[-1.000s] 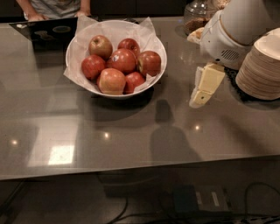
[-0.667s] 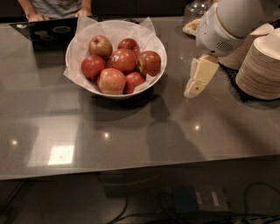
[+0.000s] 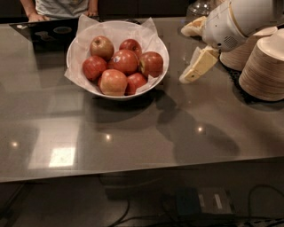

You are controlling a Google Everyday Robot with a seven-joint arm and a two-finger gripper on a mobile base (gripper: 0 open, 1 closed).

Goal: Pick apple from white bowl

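Observation:
The white bowl (image 3: 88, 82), lined with crinkled white paper, stands on the dark table at the back centre-left and holds several apples. The apple (image 3: 153, 63), deep red with a yellow-green patch on its left side, lies at the bowl's right edge. Paler and evenly red apples fill the middle and left of the bowl. My gripper (image 3: 191, 73), cream-coloured on a white arm, hangs above the table just right of the bowl, tilted down and to the left. It is apart from the bowl and holds nothing that I can see.
Stacks of cream disposable plates (image 3: 266, 66) stand at the right edge, behind and beside my arm. A dark laptop (image 3: 44, 31) lies at the back left with a person (image 3: 62, 6) behind it. A glass jar (image 3: 199, 6) stands at the back. The table's front edge (image 3: 142, 170) runs across below.
My gripper has moved left and farther back over the table, closer to the bowl's right side. The bowl and the apples have not moved.

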